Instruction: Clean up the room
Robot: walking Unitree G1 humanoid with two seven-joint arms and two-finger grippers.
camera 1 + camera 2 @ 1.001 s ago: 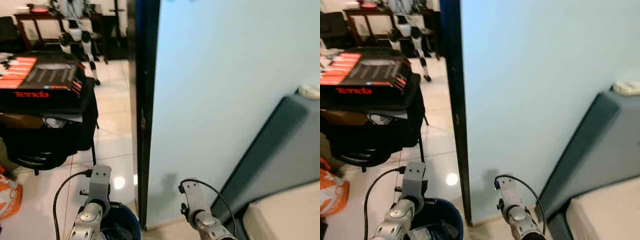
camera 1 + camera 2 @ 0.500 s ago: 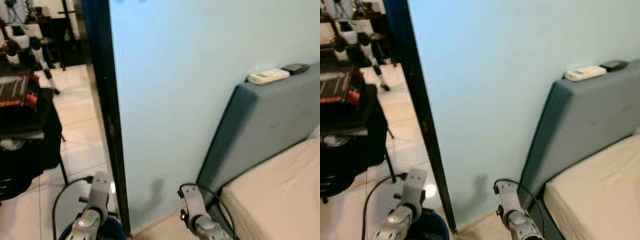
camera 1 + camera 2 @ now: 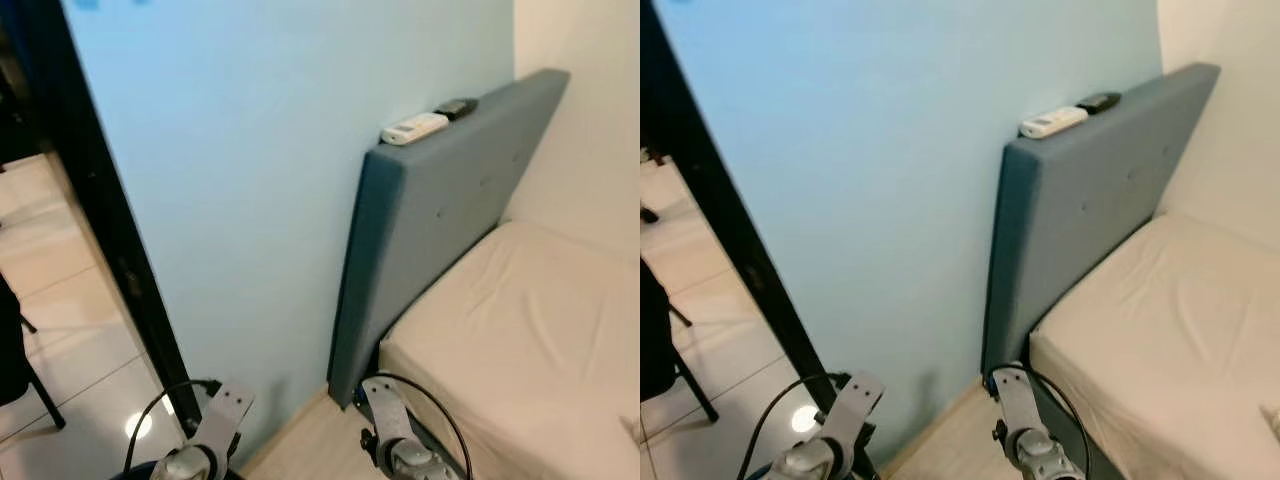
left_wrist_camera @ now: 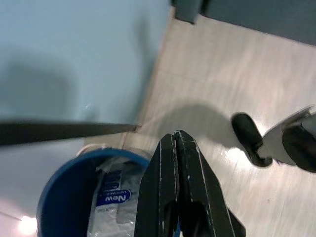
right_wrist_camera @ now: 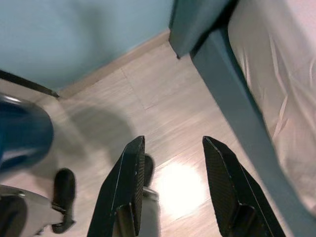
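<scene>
Left gripper with fingers pressed together, apparently empty, above a blue bin holding plastic wrapping. Right gripper spread wide, empty, over bare floor beside the bed. Remote resting atop the headboard. Risk: clipping the bin or bed frame when stepping forward in this narrow gap.

Pale blues and cream on my feed

I see a light blue wall, grey-blue headboard, cream mattress, blue bin, black tool fingers.
</scene>
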